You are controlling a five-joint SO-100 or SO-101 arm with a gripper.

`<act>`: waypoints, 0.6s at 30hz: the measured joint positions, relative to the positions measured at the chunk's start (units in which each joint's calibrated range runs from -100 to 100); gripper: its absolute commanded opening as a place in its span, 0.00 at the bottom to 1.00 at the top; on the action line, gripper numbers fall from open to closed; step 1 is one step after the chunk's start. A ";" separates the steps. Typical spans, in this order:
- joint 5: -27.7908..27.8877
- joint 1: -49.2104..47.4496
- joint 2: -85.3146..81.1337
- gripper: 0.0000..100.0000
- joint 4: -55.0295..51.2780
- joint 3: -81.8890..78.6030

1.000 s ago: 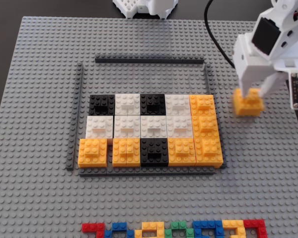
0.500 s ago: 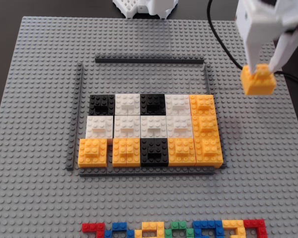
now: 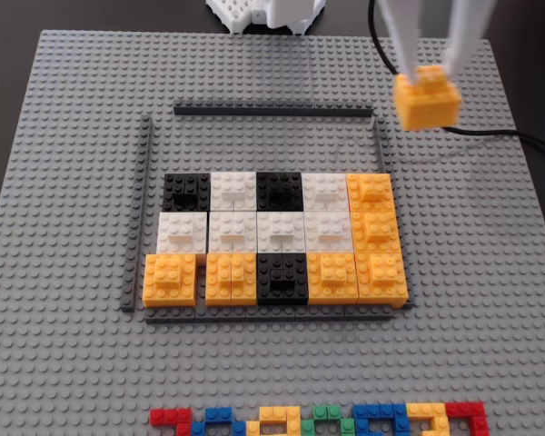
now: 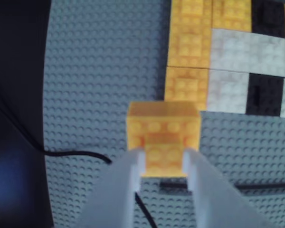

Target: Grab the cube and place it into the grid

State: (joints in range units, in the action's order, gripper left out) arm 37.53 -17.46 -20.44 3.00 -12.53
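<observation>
Orange-yellow cube (image 3: 427,101) held off the grey studded baseplate (image 3: 73,182), at about one o'clock from the grid (image 3: 274,238) in the fixed view, just outside the frame's upper right corner. Pinched by its smaller raised brick between the two white fingers of the gripper (image 3: 431,73), closed on it from above. In the wrist view, cube (image 4: 164,137) seen top-on, clamped at six o'clock by both fingers (image 4: 128,175), blurred, with the grid's orange column (image 4: 187,47) just past it at twelve o'clock.

Grid three rows by five in the fixed view: black and white alternating along the top, white across the middle, mostly orange with one black along the bottom, orange down the right column. Framed by thin dark-grey strips (image 3: 272,111), top strip set well apart from the cubes. Black cable (image 3: 500,134) trailing off at three o'clock from the cube. Row of small multicoloured bricks (image 3: 318,421) at six o'clock, along the plate's near edge. White arm base (image 3: 268,13) at twelve o'clock beyond the plate.
</observation>
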 measured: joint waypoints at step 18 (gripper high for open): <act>5.91 14.95 -16.37 0.00 5.52 -25.68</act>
State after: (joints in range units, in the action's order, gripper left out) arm 43.44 -2.52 -36.81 8.52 -38.22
